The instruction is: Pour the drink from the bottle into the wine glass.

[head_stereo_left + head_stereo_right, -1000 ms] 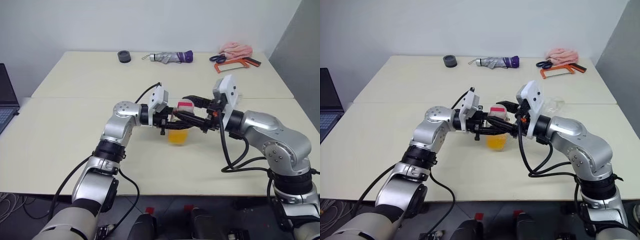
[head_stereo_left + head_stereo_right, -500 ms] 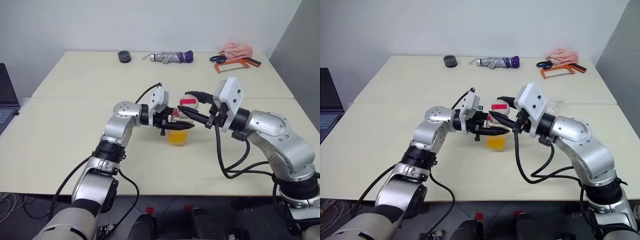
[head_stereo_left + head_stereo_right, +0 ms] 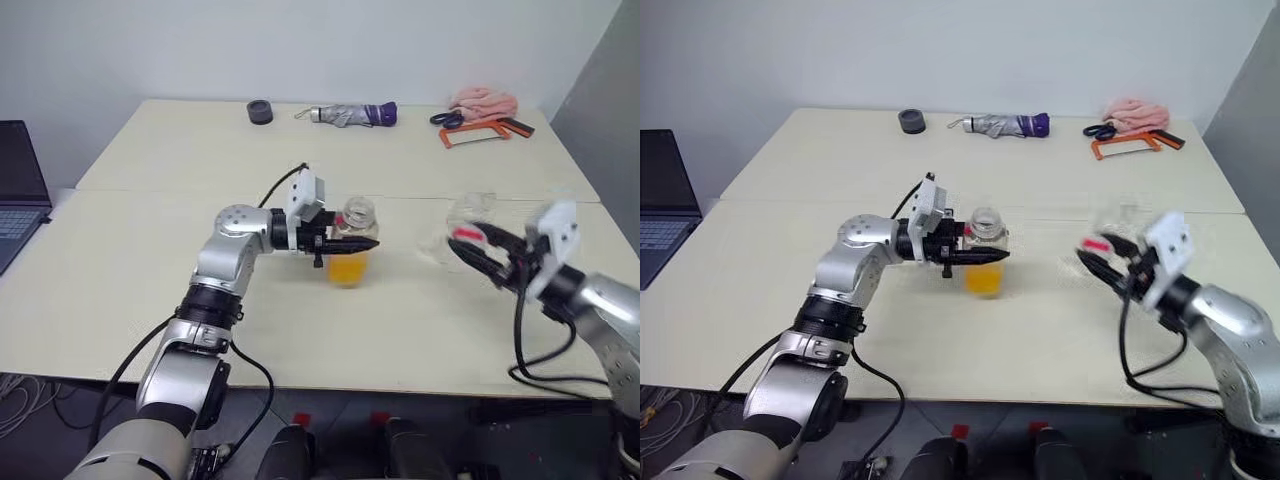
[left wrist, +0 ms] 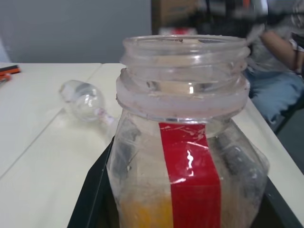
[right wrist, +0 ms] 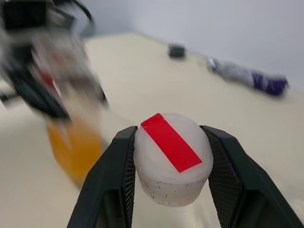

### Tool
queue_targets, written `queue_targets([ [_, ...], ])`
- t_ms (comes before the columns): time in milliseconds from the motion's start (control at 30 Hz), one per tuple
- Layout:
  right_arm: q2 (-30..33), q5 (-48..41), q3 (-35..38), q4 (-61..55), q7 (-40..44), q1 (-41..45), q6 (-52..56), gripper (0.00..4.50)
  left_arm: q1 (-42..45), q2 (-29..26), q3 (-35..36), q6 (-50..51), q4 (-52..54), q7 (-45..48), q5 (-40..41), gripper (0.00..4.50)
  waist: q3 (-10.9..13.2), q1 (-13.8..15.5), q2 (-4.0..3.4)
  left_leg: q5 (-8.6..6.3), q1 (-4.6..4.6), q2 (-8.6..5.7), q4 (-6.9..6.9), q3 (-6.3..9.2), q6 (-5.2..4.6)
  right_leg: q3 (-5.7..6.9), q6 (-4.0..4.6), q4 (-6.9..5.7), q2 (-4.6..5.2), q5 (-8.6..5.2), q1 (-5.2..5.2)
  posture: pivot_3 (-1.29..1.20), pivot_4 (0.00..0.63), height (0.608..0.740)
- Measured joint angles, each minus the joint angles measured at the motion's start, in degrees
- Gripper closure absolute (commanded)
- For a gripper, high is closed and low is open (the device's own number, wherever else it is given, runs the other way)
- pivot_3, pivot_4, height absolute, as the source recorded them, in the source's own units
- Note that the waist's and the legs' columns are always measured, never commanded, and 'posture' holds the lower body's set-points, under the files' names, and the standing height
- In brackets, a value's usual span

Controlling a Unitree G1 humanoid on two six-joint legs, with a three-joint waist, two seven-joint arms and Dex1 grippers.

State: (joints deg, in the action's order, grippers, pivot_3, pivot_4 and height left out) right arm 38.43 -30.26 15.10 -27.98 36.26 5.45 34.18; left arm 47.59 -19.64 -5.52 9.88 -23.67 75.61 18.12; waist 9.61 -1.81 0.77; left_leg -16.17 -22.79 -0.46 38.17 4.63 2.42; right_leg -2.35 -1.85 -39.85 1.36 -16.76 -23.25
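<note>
My left gripper [image 3: 352, 243] is shut on the bottle [image 3: 352, 225], holding it upright above the table with its wide neck uncapped. The orange drink [image 3: 347, 270] fills the bottle's lower part, and the red label strip [image 4: 190, 175] faces the left wrist camera. Off to the right, my right gripper [image 3: 470, 245] is shut on the white cap [image 5: 172, 159] with its red strip, well clear of the bottle. The wine glass [image 4: 84, 98] lies on its side on the table beyond the bottle; in the head views it [image 3: 462, 208] is a blur just behind the right gripper.
Along the far table edge are a black round object [image 3: 260, 111], a folded umbrella [image 3: 350, 114], scissors with an orange hacksaw [image 3: 480, 130] and a pink cloth [image 3: 483, 101]. A laptop [image 3: 20, 190] sits at the far left. A seated person [image 4: 273, 61] is beyond the table's end.
The right gripper has lifted the cap off the bottle and swung it far to the right and lower. The left gripper keeps the bottle in place. The head camera has shifted.
</note>
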Motion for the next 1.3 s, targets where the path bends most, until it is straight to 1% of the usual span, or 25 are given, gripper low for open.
queue_targets([
  [100, 1.17, 5.14, 0.35, 4.89, -0.19, -6.27, -3.65, 2.75, 0.02, -0.2, 0.89, 0.45, 0.78, -0.88, 0.56, 2.81, 0.0, -0.08, 0.0, 0.0, 0.08, -0.01, 0.01, -0.09, 0.0, -0.09, 0.0, -0.04, -0.05, 0.0, 0.01, 0.0, 0.15, 0.74],
  [167, 1.36, 9.58, 0.21, 9.45, -1.24, -9.24, -6.96, 2.02, 0.02, -0.25, 1.03, 0.95, 1.13, -1.38, 1.01, 2.81, 0.0, -0.1, 0.0, 0.0, 0.13, -0.01, 0.0, -0.12, 0.0, -0.1, -0.01, -0.05, -0.13, 0.0, 0.03, 0.0, 0.15, 0.74],
  [200, 1.0, 11.32, -0.24, 11.65, -1.52, -10.42, -8.51, 1.73, 0.02, -0.42, 1.25, 1.05, 1.16, -1.56, 1.05, 2.81, 0.0, -0.13, 0.0, 0.0, 0.14, -0.01, 0.0, -0.14, 0.0, -0.1, 0.0, -0.05, -0.17, 0.0, 0.03, 0.0, 0.15, 0.74],
  [233, 0.57, 12.4, -0.94, 13.37, -1.37, -11.53, -10.03, 1.45, 0.01, -0.57, 1.32, 1.16, 1.26, -2.01, 1.07, 2.81, 0.0, -0.17, 0.0, 0.0, 0.17, 0.01, -0.02, -0.15, 0.0, -0.11, 0.0, -0.05, -0.21, 0.0, 0.03, 0.0, 0.15, 0.74],
  [300, -0.66, 13.55, -2.58, 15.32, -1.19, -12.54, -12.1, 0.68, 0.0, -1.02, 1.49, 1.34, 1.33, -2.71, 1.13, 2.81, 0.0, -0.38, -0.01, 0.0, 0.2, 0.03, -0.03, -0.15, 0.01, -0.14, 0.0, -0.07, -0.23, 0.0, 0.03, 0.0, 0.15, 0.74],
  [367, -0.82, 13.79, -2.79, 15.34, -0.76, -12.53, -13.46, 0.03, -0.01, -1.36, 1.53, 1.44, 1.42, -3.45, 1.17, 2.81, -0.01, -0.53, -0.02, 0.01, 0.24, 0.04, -0.03, -0.13, 0.01, -0.18, 0.0, -0.09, -0.23, 0.0, 0.04, 0.0, 0.15, 0.74],
  [467, 0.1, 13.73, -2.78, 15.34, 1.07, -12.33, -14.26, 0.0, -0.3, -2.0, 3.32, 1.45, 1.37, -6.28, 1.17, 2.81, 0.0, -0.52, -0.02, 0.01, 0.23, 0.03, -0.02, -0.09, 0.01, -0.15, -0.01, -0.08, -0.23, -0.01, 0.05, 0.0, 0.15, 0.74],
  [633, 4.24, 12.72, -1.66, 13.4, 4.21, -11.39, -13.33, 0.0, -0.34, -3.25, 6.9, 0.55, 0.4, -12.8, 0.64, 2.81, 0.0, -0.38, -0.02, 0.01, 0.22, 0.04, 0.0, -0.04, 0.01, -0.15, -0.01, -0.08, -0.19, 0.0, 0.05, 0.0, 0.15, 0.74],
  [700, 5.25, 9.33, -1.94, 9.02, 5.39, -7.32, -9.54, 0.0, -0.19, -3.71, 8.98, -0.99, -1.99, -18.68, -0.7, 2.81, 0.0, -0.72, -0.01, 0.01, 0.28, 0.06, -0.02, -0.02, 0.01, -0.2, -0.01, -0.09, -0.22, 0.0, 0.05, 0.0, 0.15, 0.74],
  [800, 5.0, 3.62, -5.9, 0.46, 6.2, 3.06, -3.98, 0.0, 0.07, -4.52, 11.95, -3.18, -6.52, -26.82, -2.64, 2.81, 0.01, -1.31, 0.01, 0.01, 0.32, 0.16, -0.04, 0.11, 0.01, -0.09, -0.01, -0.1, -0.31, 0.0, 0.06, 0.0, 0.15, 0.74],
  [900, -0.01, 2.08, -13.21, -1.8, 4.47, 13.56, 0.42, 0.0, 0.49, -5.82, 14.55, -4.82, -10.48, -33.3, -3.54, 2.81, 0.06, -1.29, 0.11, 0.02, 0.23, 0.12, -0.01, 0.2, 0.03, 0.0, 0.0, -0.1, -0.26, 0.0, 0.04, 0.0, 0.15, 0.74],
  [1033, -9.19, 4.26, -23.08, 1.94, 0.78, 24.98, 3.98, 0.0, 0.74, -8.21, 17.9, -6.8, -15.35, -39.87, -4.06, 2.81, 0.07, -1.25, 0.13, 0.14, 0.11, 0.12, 0.03, 0.24, 0.24, 0.0, 0.0, -0.1, -0.02, 0.01, -0.05, 0.0, 0.15, 0.74],
  [1100, -12.35, 6.12, -26.31, 4.48, -0.44, 28.31, 4.17, 0.0, 0.8, -8.44, 19.06, -7.8, -16.9, -41.98, -4.17, 2.81, 0.04, -0.99, 0.17, 0.14, 0.05, 0.06, 0.04, 0.27, 0.26, 0.05, 0.0, -0.09, 0.13, 0.01, -0.07, 0.0, 0.15, 0.74],
  [1167, -14.31, 7.82, -28.53, 6.86, -1.26, 30.25, 4.22, 0.0, 0.8, -8.76, 19.68, -8.53, -18.22, -43.64, -4.24, 2.81, 0.03, -0.39, 0.21, 0.15, -0.06, -0.02, 0.08, 0.34, 0.27, 0.14, -0.01, -0.04, 0.26, 0.01, -0.1, 0.0, 0.15, 0.74],
  [1300, -18.79, 11.57, -33.33, 12.96, -1.3, 35.0, 3.91, 0.0, 0.8, -9.47, 21.17, -11.59, -21.63, -47.6, -4.79, 2.81, 0.03, -0.2, 0.26, 0.15, -0.1, -0.07, 0.11, 0.27, 0.27, 0.11, -0.03, -0.06, 0.33, 0.03, -0.2, 0.0, 0.15, 0.74],
])
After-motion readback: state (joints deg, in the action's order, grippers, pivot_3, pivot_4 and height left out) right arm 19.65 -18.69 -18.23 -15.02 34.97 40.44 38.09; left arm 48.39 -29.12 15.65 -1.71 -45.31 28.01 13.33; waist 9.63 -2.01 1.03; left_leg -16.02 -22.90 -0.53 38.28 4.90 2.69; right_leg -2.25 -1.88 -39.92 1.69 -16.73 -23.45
